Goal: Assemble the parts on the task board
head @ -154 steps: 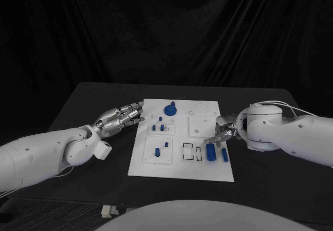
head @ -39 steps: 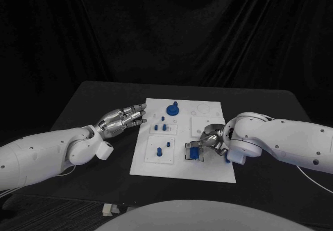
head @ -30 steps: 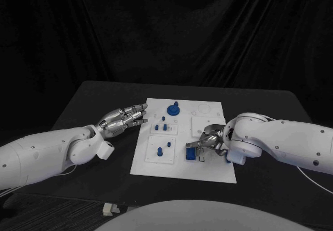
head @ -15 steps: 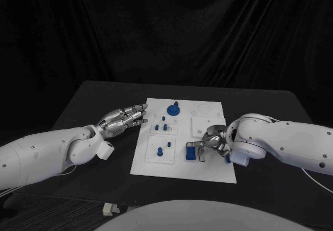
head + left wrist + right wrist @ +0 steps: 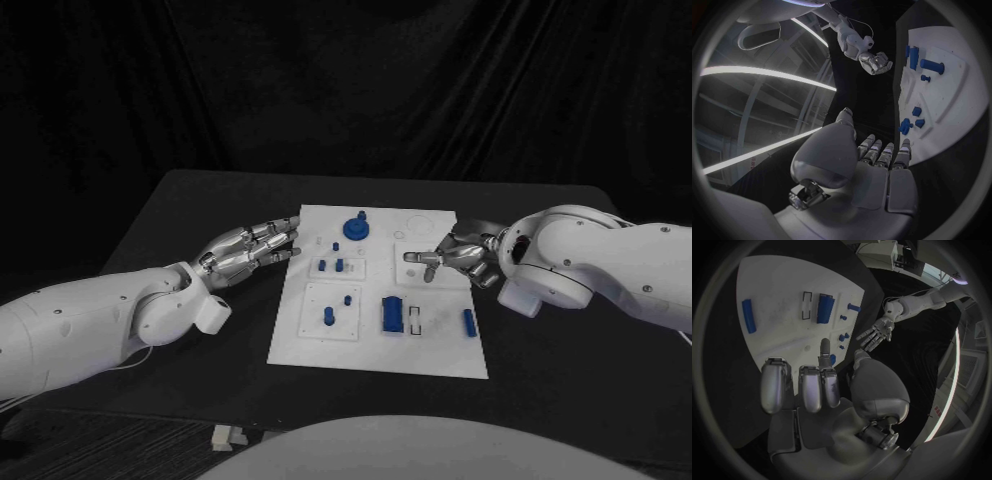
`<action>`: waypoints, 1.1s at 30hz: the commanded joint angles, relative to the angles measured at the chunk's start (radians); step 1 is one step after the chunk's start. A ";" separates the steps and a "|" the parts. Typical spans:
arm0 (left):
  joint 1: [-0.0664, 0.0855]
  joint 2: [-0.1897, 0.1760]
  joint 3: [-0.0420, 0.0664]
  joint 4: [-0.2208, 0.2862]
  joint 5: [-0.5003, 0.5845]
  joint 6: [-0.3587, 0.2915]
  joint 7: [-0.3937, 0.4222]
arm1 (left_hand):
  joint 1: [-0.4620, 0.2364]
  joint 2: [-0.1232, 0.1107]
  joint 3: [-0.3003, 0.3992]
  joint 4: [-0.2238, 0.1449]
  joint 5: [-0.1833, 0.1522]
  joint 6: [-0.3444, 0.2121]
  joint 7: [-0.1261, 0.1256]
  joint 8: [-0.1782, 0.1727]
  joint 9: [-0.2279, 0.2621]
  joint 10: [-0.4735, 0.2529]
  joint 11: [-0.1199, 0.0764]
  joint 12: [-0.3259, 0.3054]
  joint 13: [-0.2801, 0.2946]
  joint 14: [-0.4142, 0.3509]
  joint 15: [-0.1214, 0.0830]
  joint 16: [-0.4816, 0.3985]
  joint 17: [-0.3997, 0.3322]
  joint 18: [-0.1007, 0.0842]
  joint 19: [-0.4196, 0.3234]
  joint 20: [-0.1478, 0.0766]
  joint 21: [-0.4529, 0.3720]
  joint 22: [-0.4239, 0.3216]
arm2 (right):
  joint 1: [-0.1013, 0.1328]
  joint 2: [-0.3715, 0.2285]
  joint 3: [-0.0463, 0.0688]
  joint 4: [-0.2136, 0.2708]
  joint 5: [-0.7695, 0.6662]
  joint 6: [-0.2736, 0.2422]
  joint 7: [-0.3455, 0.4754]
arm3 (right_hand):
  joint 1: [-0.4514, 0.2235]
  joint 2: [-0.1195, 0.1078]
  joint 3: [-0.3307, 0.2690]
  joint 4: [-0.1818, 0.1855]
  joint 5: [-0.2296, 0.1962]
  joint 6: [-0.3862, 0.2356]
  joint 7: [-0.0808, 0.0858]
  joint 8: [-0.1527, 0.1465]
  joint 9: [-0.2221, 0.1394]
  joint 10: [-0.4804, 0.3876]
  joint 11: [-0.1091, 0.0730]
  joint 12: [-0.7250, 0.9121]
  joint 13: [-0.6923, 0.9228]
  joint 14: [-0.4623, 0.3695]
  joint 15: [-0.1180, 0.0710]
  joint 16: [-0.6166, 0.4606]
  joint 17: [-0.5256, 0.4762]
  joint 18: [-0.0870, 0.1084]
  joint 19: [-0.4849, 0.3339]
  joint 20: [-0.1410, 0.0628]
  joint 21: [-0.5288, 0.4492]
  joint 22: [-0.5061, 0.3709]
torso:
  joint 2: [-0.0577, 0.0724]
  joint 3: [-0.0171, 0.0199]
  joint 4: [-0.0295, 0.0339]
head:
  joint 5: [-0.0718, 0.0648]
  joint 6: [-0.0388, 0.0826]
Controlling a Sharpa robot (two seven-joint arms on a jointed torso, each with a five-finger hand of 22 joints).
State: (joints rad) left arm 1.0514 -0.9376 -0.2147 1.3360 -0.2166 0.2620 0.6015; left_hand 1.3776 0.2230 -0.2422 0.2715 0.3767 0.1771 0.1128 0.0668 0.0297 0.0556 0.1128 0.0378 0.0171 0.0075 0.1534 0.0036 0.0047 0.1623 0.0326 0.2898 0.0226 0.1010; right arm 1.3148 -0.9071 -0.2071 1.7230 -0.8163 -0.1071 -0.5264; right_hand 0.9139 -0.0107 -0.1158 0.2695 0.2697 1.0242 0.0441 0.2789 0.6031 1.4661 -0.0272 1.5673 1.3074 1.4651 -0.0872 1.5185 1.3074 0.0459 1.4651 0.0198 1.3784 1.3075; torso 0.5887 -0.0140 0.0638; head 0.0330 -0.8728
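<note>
The white task board (image 5: 378, 345) lies mid-table. A wide blue block (image 5: 392, 314) sits in a frame on its near half, beside an empty white slot (image 5: 415, 319). A slim blue bar (image 5: 467, 322) lies near the board's right edge. A blue knob (image 5: 355, 229) stands at the far end, with small blue pegs (image 5: 330, 266) and a peg (image 5: 327, 316) on the left plates. My right hand (image 5: 450, 258) hovers over the board's right middle, fingers apart and empty. My left hand (image 5: 253, 245) rests open at the board's left edge. The right wrist view shows the block (image 5: 824, 308) and bar (image 5: 747, 316).
The black table (image 5: 577, 350) surrounds the board, with bare room to the right and front. From the left wrist view the board (image 5: 954, 95) and my right hand (image 5: 875, 62) appear beyond my left hand (image 5: 879, 160).
My right hand carried the wide blue block from the board's right side into the frame, let it go, and has drawn back toward the far right. The left hand has barely moved.
</note>
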 commanded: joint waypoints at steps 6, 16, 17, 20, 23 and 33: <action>-0.001 0.004 0.001 0.003 0.007 -0.015 0.045 | 0.007 0.003 -0.003 -0.007 0.005 0.011 0.014 0.009 0.003 0.006 0.005 0.009 0.003 0.001 -0.012 0.006 0.000 0.015 0.008 0.000 0.003 0.004 | 0.010 -0.029 -0.001 -0.007 -0.085 0.118 -0.059 | 0.154 0.019 0.024 -0.084 0.110 0.009 -0.005 0.004 -0.008 0.105 -0.007 0.004 0.263 0.086 -0.009 -0.014 0.139 0.004 0.042 -0.005 -0.029 0.197 | 0.000 -0.0001 -0.0002 | -0.021 0.000; -0.001 0.005 0.001 0.002 0.007 -0.019 0.058 | 0.009 0.003 -0.003 -0.007 0.008 0.016 0.017 0.012 0.003 0.012 0.006 0.014 0.005 0.003 -0.015 0.008 0.001 0.016 0.011 -0.001 0.005 0.008 | -0.019 -0.065 -0.001 -0.026 -0.233 0.194 -0.089 | 0.180 0.023 0.035 -0.104 0.119 0.019 -0.010 0.013 -0.003 0.105 -0.011 0.004 0.263 0.085 -0.012 -0.014 0.135 0.003 0.044 -0.008 -0.023 0.198 | 0.000 -0.0003 0.0001 | -0.045 0.000; -0.002 0.006 0.001 0.001 0.007 -0.018 0.058 | 0.009 0.003 -0.003 -0.007 0.008 0.016 0.017 0.012 0.003 0.012 0.006 0.014 0.005 0.003 -0.015 0.008 0.001 0.016 0.011 -0.001 0.005 0.008 | -0.024 -0.068 -0.001 -0.027 -0.250 0.199 -0.091 | 0.181 0.024 0.035 -0.105 0.118 0.024 -0.011 0.016 -0.001 0.105 -0.012 0.004 0.263 0.085 -0.013 -0.015 0.133 0.003 0.044 -0.008 -0.023 0.198 | 0.001 -0.0002 0.0000 | -0.047 0.000; -0.002 0.006 0.001 0.000 0.007 -0.018 0.058 | 0.009 0.003 -0.003 -0.007 0.008 0.016 0.017 0.012 0.003 0.012 0.006 0.014 0.005 0.003 -0.015 0.008 0.001 0.016 0.011 -0.001 0.005 0.008 | -0.035 -0.073 -0.001 -0.030 -0.284 0.207 -0.095 | 0.182 0.024 0.035 -0.108 0.114 0.036 -0.015 0.025 0.004 0.105 -0.015 0.004 0.263 0.085 -0.015 -0.015 0.131 0.004 0.044 -0.010 -0.024 0.197 | 0.001 -0.0001 0.0001 | -0.051 0.000; -0.002 0.007 0.001 -0.001 0.007 -0.017 0.057 | 0.010 0.003 -0.003 -0.007 0.008 0.015 0.017 0.011 0.003 0.013 0.006 0.015 0.005 0.003 -0.015 0.008 0.001 0.017 0.011 -0.001 0.005 0.009 | -0.046 -0.076 -0.001 -0.033 -0.314 0.212 -0.097 | 0.179 0.025 0.034 -0.109 0.106 0.054 -0.022 0.041 0.015 0.105 -0.021 0.004 0.263 0.084 -0.020 -0.015 0.129 0.004 0.045 -0.014 -0.023 0.197 | 0.000 -0.0004 0.0003 | -0.053 0.000; -0.003 0.009 0.001 -0.004 0.007 -0.014 0.053 | 0.010 0.003 -0.003 -0.007 0.008 0.014 0.017 0.011 0.003 0.013 0.007 0.015 0.005 0.003 -0.015 0.008 0.001 0.017 0.012 -0.001 0.005 0.010 | -0.067 -0.073 -0.001 -0.037 -0.428 0.224 -0.102 | 0.166 0.030 0.030 -0.106 0.083 0.078 -0.037 0.076 0.049 0.105 -0.034 0.004 0.263 0.083 -0.030 -0.016 0.123 0.004 0.045 -0.024 -0.022 0.198 | 0.000 -0.0003 0.0000 | -0.056 0.000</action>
State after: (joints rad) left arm 1.0495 -0.9305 -0.2147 1.3305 -0.2166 0.2482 0.6341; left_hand 1.3776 0.2230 -0.2451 0.2688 0.3806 0.1895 0.1252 0.0716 0.0312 0.0626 0.1198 0.0494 0.0204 0.0112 0.1428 0.0074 0.0047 0.1624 0.0401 0.2899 0.0226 0.1098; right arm 1.2501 -0.9809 -0.2088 1.6860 -1.1619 0.0917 -0.6040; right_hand 1.0841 0.0136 -0.0812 0.1640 0.3554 1.0952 0.0086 0.3522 0.6507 1.4663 -0.0562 1.5672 1.3073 1.4649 -0.1093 1.5063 1.3074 0.0464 1.4686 0.0020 1.3553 1.3074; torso 0.5889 -0.0143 0.0639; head -0.0231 -0.8728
